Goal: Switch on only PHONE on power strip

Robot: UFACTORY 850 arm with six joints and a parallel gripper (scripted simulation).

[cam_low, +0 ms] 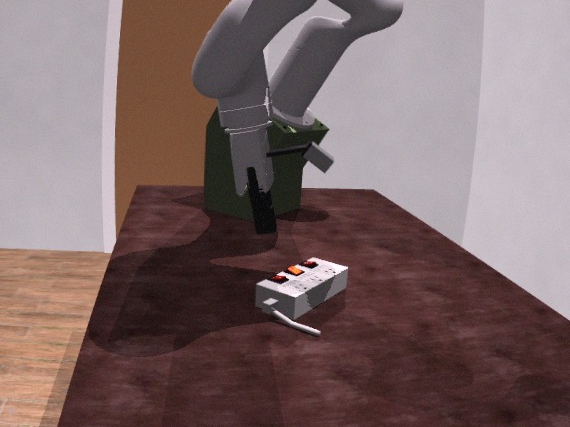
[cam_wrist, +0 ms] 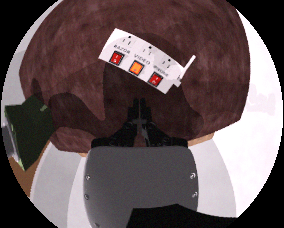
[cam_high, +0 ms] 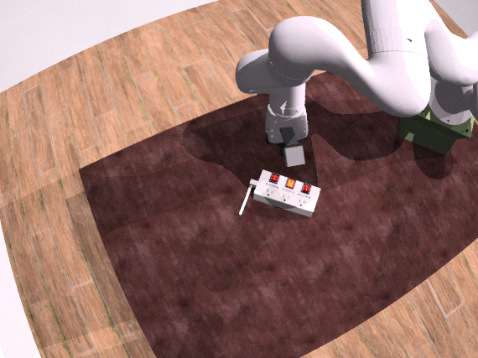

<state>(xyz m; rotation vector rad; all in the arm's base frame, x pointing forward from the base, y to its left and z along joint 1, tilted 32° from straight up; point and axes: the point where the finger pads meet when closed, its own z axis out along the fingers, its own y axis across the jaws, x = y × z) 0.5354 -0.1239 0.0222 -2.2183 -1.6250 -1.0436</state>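
A white power strip (cam_high: pixel 286 192) lies flat on the dark red table top, right way up, with a short white cable stub (cam_high: pixel 245 199) at one end. It carries three rocker switches in a row. The middle switch (cam_high: pixel 290 183) glows orange; the two outer switches (cam_high: pixel 274 178) (cam_high: pixel 306 188) are darker red. The labels under them read RAZOR, VIDEO and PHONE. The strip also shows in the exterior view (cam_low: pixel 302 287) and in the wrist view (cam_wrist: pixel 142 66). My gripper (cam_low: pixel 264 223) is shut and empty, pointing down, above the table just behind the strip; its black fingers show in the wrist view (cam_wrist: pixel 141 105).
The arm's green base block (cam_low: pixel 255 171) stands at the back of the table. A wrist camera box (cam_high: pixel 293 156) sticks out beside the gripper. The table edge drops to a wooden floor (cam_high: pixel 84 101) on the left.
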